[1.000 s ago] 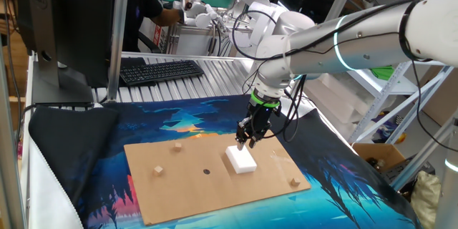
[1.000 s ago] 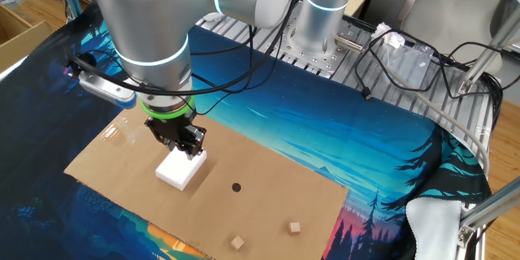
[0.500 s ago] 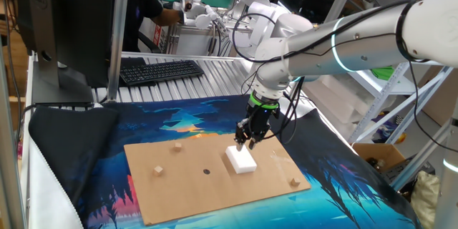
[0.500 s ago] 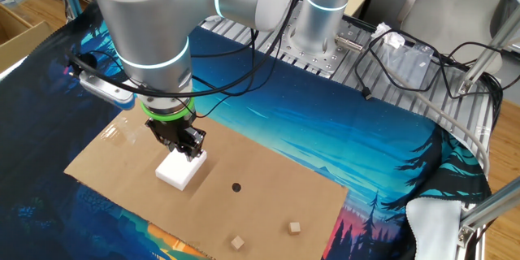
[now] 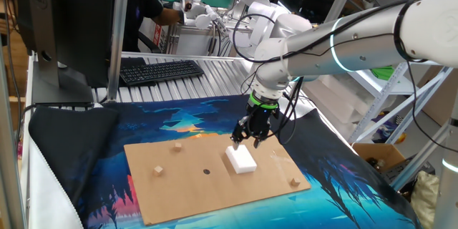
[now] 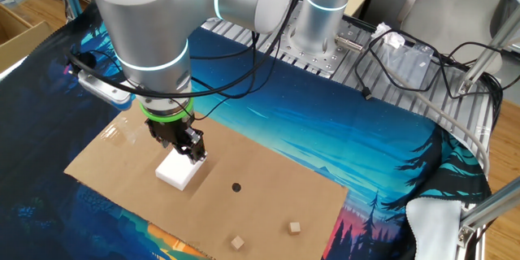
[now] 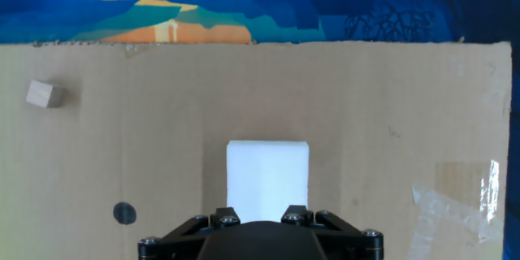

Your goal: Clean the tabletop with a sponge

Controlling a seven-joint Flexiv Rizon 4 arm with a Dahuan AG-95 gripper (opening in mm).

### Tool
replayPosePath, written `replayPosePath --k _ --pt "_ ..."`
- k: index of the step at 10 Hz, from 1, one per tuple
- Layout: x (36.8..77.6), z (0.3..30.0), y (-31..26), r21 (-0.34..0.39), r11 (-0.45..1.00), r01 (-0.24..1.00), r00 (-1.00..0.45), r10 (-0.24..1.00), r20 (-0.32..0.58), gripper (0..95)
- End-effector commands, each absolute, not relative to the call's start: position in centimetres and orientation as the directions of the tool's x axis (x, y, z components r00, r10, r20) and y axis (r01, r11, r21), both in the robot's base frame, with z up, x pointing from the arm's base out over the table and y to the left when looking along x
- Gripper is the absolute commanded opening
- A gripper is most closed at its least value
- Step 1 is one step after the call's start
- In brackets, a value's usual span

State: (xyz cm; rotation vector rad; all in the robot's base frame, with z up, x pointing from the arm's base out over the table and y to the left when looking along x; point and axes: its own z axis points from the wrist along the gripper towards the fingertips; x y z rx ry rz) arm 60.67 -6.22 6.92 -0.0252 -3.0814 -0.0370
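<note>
The white sponge (image 5: 242,159) (image 6: 178,171) lies flat on the brown tabletop (image 5: 186,193) (image 6: 284,183), to the right of its dark dot (image 5: 206,171). My gripper (image 5: 247,141) (image 6: 185,148) hangs over the sponge's far end, jaws spread open with a finger on either side. The hand view looks straight down on the sponge (image 7: 267,180), lying just in front of the gripper body on the tabletop (image 7: 374,106); the fingertips themselves do not show there.
Small tan wooden cubes (image 5: 177,145) (image 5: 158,171) (image 5: 294,182) (image 7: 41,94) lie on the board. A blue printed mat (image 5: 343,193) lies under it. A keyboard (image 5: 161,70) and a monitor (image 5: 50,21) stand behind on the ribbed table. A tape patch (image 7: 463,203) is on the board's right.
The jaws, narrow on the sponge's end before, have spread apart. The sponge and the arm have stayed in place.
</note>
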Motion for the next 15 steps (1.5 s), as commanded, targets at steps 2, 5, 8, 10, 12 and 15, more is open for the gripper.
replayPosePath --k 2,5,8,10,12,15 --pt "60.53 6.89 -6.24 0.025 1.0 0.019 -0.998 0.017 0.061 76.0" --pt "60.47 6.82 -6.2 0.025 0.999 0.021 -0.998 0.019 0.061 76.0" --pt "60.48 6.83 -6.14 0.026 0.999 0.026 -0.997 0.024 0.069 76.0" --pt "60.49 6.84 -6.15 0.024 0.999 0.028 -0.997 0.026 0.067 95.0" --pt "60.5 6.84 -6.15 0.02 0.999 0.025 -0.997 0.024 0.069 95.0" --pt "60.5 6.85 -6.15 0.021 1.0 0.018 -0.997 0.016 0.073 95.0"
